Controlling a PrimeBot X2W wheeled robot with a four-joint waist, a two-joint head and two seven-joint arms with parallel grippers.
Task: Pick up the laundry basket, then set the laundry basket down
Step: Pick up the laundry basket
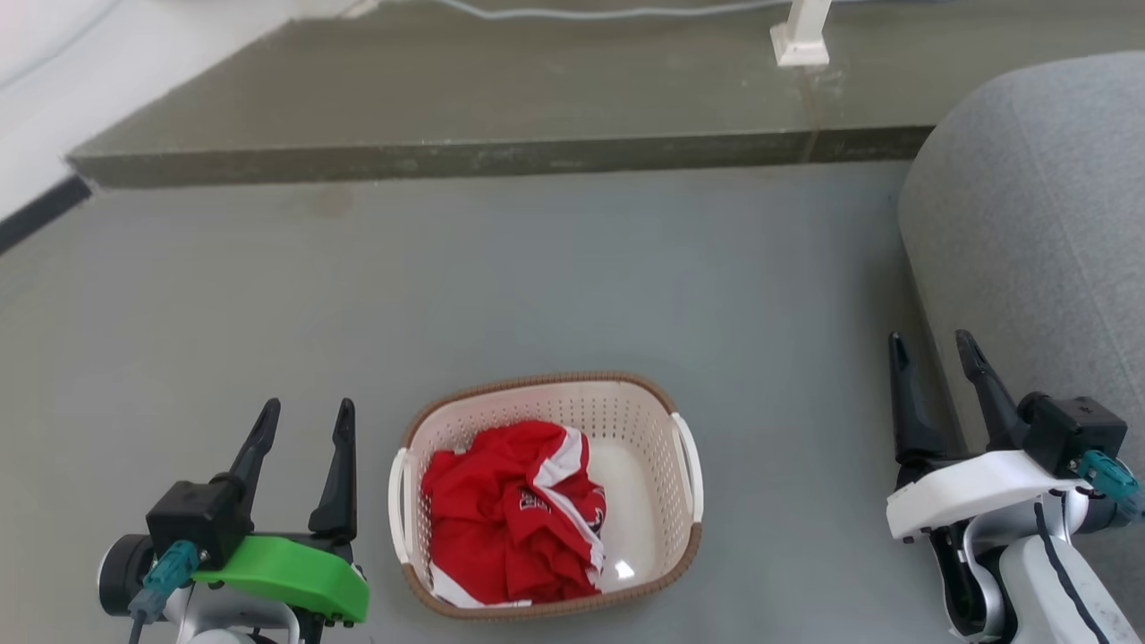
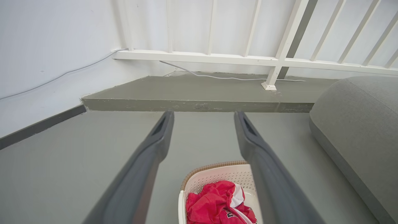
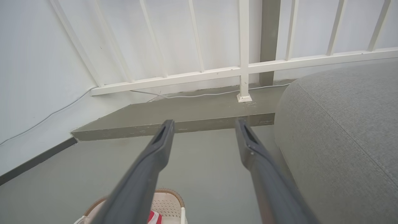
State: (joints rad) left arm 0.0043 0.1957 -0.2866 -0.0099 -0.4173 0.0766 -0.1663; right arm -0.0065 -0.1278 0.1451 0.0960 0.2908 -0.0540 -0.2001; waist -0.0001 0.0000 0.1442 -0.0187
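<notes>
The basket [image 1: 546, 379] is sitting upright on the floor [image 1: 537, 268] between the two grippers, and neither one is touching it. The left gripper [image 1: 308, 410] is hovering just beside the basket's left side. Its two dark fingers are standing apart and gripping nothing. The right gripper [image 1: 929, 342] is hanging well off to the basket's right, its fingers likewise spread and holding nothing. They are showing against the edge of a grey cushion [image 1: 1038, 224], and I cannot tell whether they are touching it. Both pairs of fingers are pointing away from the robot, toward a low step [image 1: 501, 107].

Inside the basket, a crumpled red cloth [image 1: 501, 510] with white stripes is lying toward the left half, leaving the pale bottom bare on the right. A white handle [image 1: 691, 465] is curving along each side wall, one facing each gripper.

Farther out, the step is running across the far side of the floor. A white railing [image 2: 248, 59] is standing on it against a white wall [image 2: 56, 40], and a thin cable [image 2: 217, 76] is trailing over the step under the railing. The cushion is bulging in from the right, reaching nearly to the step.
</notes>
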